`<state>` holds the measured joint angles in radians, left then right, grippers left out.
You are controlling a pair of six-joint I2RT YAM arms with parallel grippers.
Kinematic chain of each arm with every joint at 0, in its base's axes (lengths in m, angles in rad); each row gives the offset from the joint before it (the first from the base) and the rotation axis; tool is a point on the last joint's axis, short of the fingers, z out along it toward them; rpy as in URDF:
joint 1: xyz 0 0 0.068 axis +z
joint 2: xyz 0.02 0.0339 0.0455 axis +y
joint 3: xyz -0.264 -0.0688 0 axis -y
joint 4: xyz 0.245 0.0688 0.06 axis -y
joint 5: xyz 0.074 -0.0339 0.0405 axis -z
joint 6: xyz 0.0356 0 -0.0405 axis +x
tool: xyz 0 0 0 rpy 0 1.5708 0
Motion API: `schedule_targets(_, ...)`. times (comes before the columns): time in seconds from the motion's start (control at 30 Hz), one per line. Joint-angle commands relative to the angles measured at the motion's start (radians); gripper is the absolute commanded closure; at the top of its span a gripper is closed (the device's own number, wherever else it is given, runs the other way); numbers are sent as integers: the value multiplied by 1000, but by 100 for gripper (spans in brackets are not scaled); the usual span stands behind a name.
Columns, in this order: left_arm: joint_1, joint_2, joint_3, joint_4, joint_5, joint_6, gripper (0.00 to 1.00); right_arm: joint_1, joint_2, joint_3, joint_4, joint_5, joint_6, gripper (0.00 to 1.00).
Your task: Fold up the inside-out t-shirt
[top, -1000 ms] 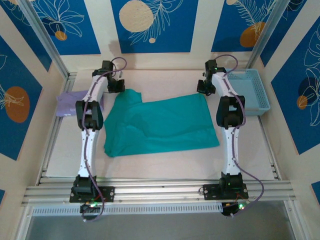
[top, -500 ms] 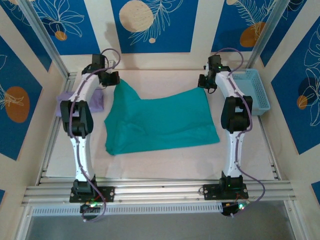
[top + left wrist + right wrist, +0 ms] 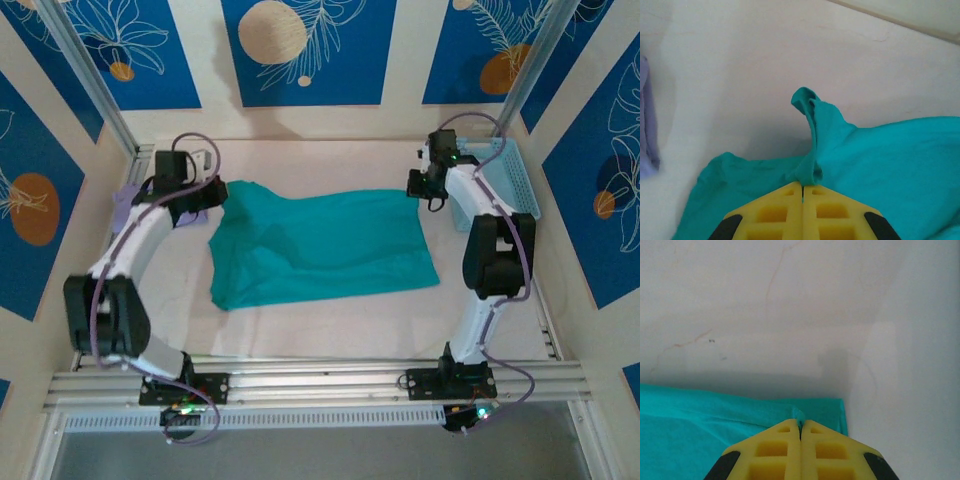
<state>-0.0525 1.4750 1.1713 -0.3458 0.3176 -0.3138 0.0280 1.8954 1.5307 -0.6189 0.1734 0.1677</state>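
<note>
Left gripper [image 3: 802,186] pressed together, pinching a bunched ridge of the t-shirt [image 3: 320,245] at its far-left corner. Right gripper [image 3: 800,424] likewise closed on the far-right corner's edge. Shirt's plain teal, no print visible, spread w/ wrinkles across the middle of the table [image 3: 330,320], left side rumpled.

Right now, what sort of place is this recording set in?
Probably a lab robot cell, not a home: an aluminium rail frame edges the white table, printed blue wall panels enclose it, and a teal t-shirt lies spread out.
</note>
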Motion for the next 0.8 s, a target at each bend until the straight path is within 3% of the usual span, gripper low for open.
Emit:
schedule_targets(0.0,1,-110,-146,59,38,-75,100,-23,-63,-81,19,16,37,99)
schedule_targets(0.43,-45,-372,-476,-1,30,-127,100,-56,-191,-339,24,-13,146,97)
schedule_targets(0.67,-55,-428,-624,43,66,-192,100,-54,-246,-500,76,8,198,94)
schedule_targets(0.77,-58,-458,-671,42,64,-205,100,-57,-263,-541,92,63,224,86)
